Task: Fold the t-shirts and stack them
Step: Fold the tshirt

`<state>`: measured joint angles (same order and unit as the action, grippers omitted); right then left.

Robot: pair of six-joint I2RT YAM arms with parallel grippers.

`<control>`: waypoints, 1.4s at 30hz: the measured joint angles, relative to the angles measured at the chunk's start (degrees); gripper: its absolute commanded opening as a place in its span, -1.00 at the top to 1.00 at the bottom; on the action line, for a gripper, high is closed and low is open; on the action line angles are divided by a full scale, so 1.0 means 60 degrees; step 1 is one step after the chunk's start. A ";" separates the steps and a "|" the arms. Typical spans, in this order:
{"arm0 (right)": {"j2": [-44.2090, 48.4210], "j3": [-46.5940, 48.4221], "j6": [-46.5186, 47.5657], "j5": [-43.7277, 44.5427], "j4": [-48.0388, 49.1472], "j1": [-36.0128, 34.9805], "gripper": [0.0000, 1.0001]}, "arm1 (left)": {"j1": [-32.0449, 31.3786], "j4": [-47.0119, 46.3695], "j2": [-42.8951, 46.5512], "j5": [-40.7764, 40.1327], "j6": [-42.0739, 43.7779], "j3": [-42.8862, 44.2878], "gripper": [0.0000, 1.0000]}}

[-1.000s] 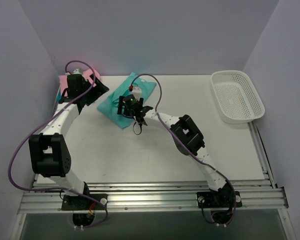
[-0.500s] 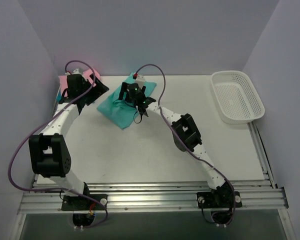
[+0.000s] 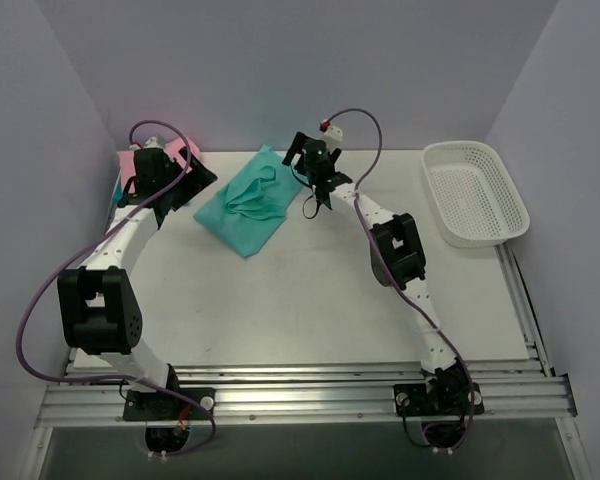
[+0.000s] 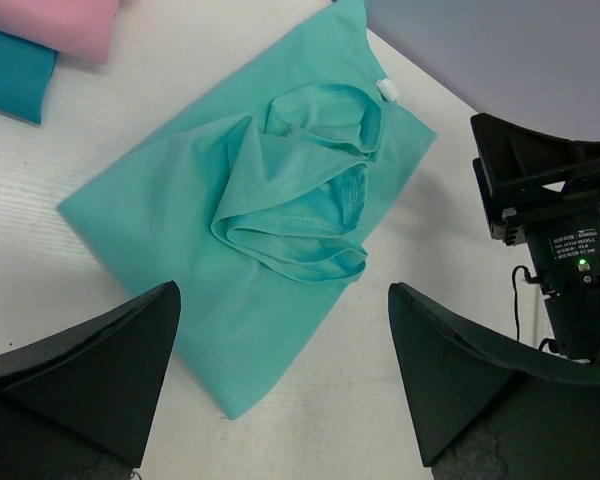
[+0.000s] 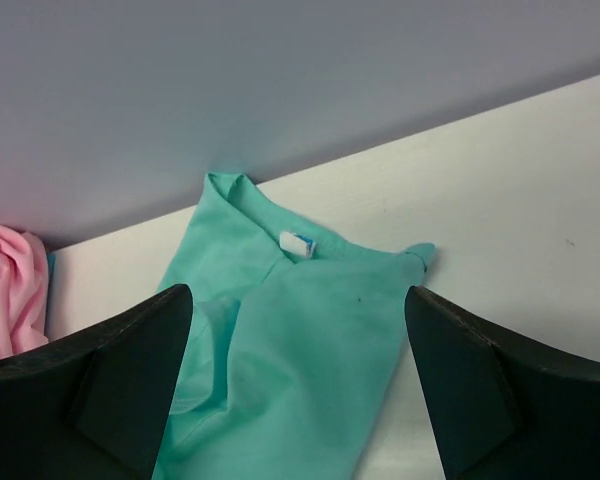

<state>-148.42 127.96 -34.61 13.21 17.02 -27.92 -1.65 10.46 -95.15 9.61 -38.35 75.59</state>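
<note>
My right gripper has come off the teal-green t-shirt and swung back and right; it now sits near the table's far edge, just beside the shirt's right corner. In the right wrist view its jaws are spread wide with nothing between them. The shirt lies flat on the table at back left, roughly folded and set at a slant, with a bunched ridge of cloth across its middle and a small white label at its far edge. My left gripper hovers above the shirt's left side, with jaws spread, holding nothing and clear of the cloth. The pink t-shirt lies in the back left corner, and the darker teal-blue t-shirt shows from under it in the left wrist view; both lie apart from the teal-green one. The white mesh basket stands at the table's far right, well apart from the shirts.
</note>
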 measured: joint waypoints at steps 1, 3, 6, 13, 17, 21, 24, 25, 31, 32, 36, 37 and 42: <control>0.0153 -0.0273 0.0029 0.0007 0.0033 0.0007 -0.69 | 0.0000 -0.0011 0.0000 -0.0007 0.0000 -0.0004 -0.88; 0.0568 -0.1002 0.0076 0.0011 0.0073 -0.0168 -0.69 | 0.0000 -0.0058 0.0000 -0.0033 0.0000 -0.0033 -0.88; 0.1184 -0.1898 0.0087 -0.0102 0.0160 -0.0721 -0.69 | 0.0000 -0.0106 0.0000 -0.0087 -0.0007 -0.0120 -0.88; 0.1526 -0.2160 0.0058 -0.0707 0.0379 -0.2546 -0.38 | 0.0000 -0.0131 0.0062 -0.0251 -0.0011 -0.0259 -0.88; 0.1370 -0.2029 -0.0033 -0.1067 0.0317 -0.3122 0.07 | 0.0011 -0.0131 0.0291 -0.0288 -0.0011 -0.0372 -0.88; 0.0987 -0.1738 -0.0226 -0.1202 0.0259 -0.3093 0.30 | 0.0062 -0.0142 0.0616 -0.0302 -0.0011 -0.0433 -0.88; 0.0619 -0.1570 -0.0299 -0.1217 0.0193 -0.2929 0.30 | 0.0098 -0.0186 0.0707 -0.0295 -0.0015 -0.0433 -0.88; 0.0532 -0.1563 -0.0317 -0.1217 0.0135 -0.2896 0.30 | 0.0109 -0.0204 0.0707 -0.0291 -0.0015 -0.0433 -0.88; 0.0091 -0.1555 -0.0495 -0.1224 -0.0022 -0.2732 0.32 | 0.0117 -0.0211 0.0707 -0.0291 -0.0025 -0.0470 -0.88; 0.0047 -0.1555 -0.0517 -0.1239 -0.0047 -0.2732 0.32 | 0.0120 -0.0211 0.0707 -0.0291 -0.0025 -0.0481 -0.88; -0.0069 -0.1555 -0.0554 -0.1257 -0.0076 -0.2736 0.34 | 0.0120 -0.0219 0.0707 -0.0288 -0.0029 -0.0495 -0.88; -0.0069 -0.1555 -0.0557 -0.1257 -0.0080 -0.2736 0.34 | 0.0120 -0.0215 0.0707 -0.0288 -0.0033 -0.0495 -0.88; -0.0058 -0.1577 -0.0557 -0.1246 -0.0069 -0.2801 0.33 | 0.0120 -0.0219 0.0707 -0.0288 -0.0033 -0.0499 -0.88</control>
<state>-148.77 118.50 -37.95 5.74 16.60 -44.73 -0.93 9.15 -90.91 7.88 -38.54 72.60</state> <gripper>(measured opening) 0.334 0.939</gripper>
